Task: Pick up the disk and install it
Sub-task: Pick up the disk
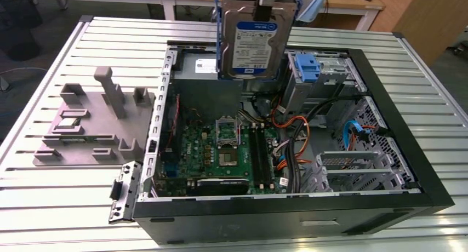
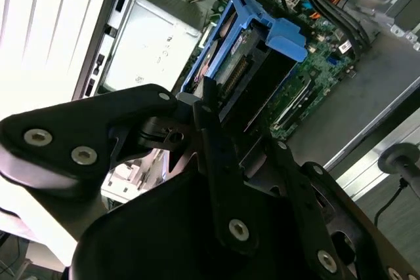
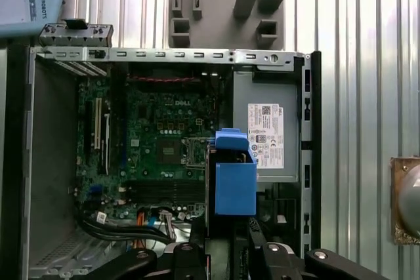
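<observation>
Slatted metal desk (image 1: 51, 208) carries open computer case (image 1: 292, 224). My hand (image 1: 266, 10) clamped on disk (image 1: 254, 44), which hangs upright above case's far end. Disk: rigid, dense, shock-sensitive (my judgement). Grip by blue side rails, never label face. Fingertip contact hidden behind drive; target bay hard to identify.

Exterior view: even, diffuse overhead light, moderately bright. The slatted metal table (image 1: 58, 208) has a pale sheen along its near slats. The interior of the computer case (image 1: 292, 222) falls into soft shadow. The label of the disk (image 1: 255, 44) is plainly lit, with a faint gleam on the silver face.
Second wrist view: the table (image 2: 39, 24) is burnt out to white (slat detail nearly lost). The gripper (image 2: 243, 116) housing is black, underexposed and soft-edged in the foreground.
First wrist view: flat, even light, with bright slats and dark case walls.
</observation>
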{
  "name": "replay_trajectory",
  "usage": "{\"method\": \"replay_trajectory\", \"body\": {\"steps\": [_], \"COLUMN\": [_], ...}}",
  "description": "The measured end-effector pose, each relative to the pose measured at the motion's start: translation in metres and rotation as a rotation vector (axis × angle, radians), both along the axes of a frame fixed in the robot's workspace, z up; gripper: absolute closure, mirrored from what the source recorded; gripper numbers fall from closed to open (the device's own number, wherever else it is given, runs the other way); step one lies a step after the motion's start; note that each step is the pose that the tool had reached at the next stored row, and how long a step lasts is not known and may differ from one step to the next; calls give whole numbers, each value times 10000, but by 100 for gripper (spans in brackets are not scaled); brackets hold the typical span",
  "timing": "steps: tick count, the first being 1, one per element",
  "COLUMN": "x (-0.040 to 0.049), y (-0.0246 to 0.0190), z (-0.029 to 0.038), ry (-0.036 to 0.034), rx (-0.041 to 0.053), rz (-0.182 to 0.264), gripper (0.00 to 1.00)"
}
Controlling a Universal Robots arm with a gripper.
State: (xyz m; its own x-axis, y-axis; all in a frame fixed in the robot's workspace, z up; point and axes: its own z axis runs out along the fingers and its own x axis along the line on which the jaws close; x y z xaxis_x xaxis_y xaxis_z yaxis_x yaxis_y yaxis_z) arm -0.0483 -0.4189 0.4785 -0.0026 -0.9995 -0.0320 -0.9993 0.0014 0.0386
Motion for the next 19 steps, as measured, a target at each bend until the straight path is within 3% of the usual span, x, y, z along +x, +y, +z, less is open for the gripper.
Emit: {"method": "replay_trajectory", "body": {"steps": [3,7,19], "x": [70,138,223], "y": [-14,-91,-431], "z": [0,-1,-6], "ry": [3,10,13], "rx": [-1,0,-1], "rz": [-1,0,0], "gripper": [65,65,65]}}
